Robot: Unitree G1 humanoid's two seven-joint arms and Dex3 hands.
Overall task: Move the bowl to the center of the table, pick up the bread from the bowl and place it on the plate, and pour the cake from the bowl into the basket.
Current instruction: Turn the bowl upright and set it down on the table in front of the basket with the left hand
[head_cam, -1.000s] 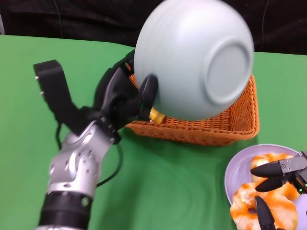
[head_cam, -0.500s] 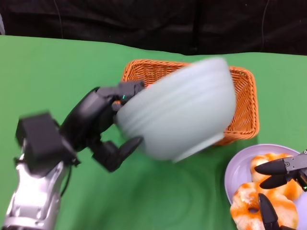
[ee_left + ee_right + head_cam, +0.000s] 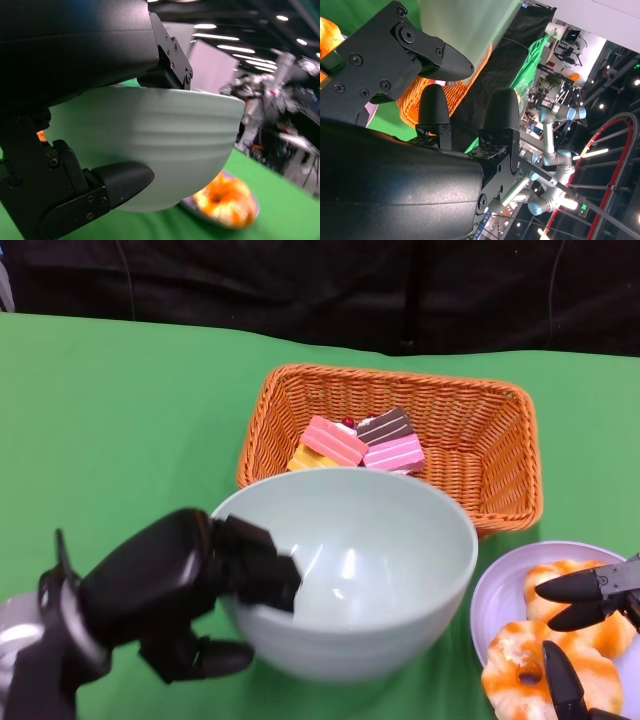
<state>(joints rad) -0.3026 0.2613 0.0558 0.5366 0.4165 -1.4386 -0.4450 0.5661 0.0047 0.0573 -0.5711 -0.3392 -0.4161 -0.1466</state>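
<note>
The left hand point(image 3: 185, 585) grips the pale green bowl point(image 3: 350, 570) by its near rim, fingers hooked over the edge into the bowl and others under its outer wall; the bowl sits upright with its mouth up, just beyond and to the right of that hand. Whether its base touches the green table point(image 3: 120, 410) cannot be told from the left wrist view. Past the bowl, farther from the hand, the orange wicker basket point(image 3: 500, 470) contains pink, brown and yellow cake pieces point(image 3: 360, 445). The right hand point(image 3: 585, 625) hovers with fingers spread, holding nothing, over the lilac plate point(image 3: 490, 590), where glazed orange bread rings point(image 3: 520, 670) lie beneath its fingertips.
</note>
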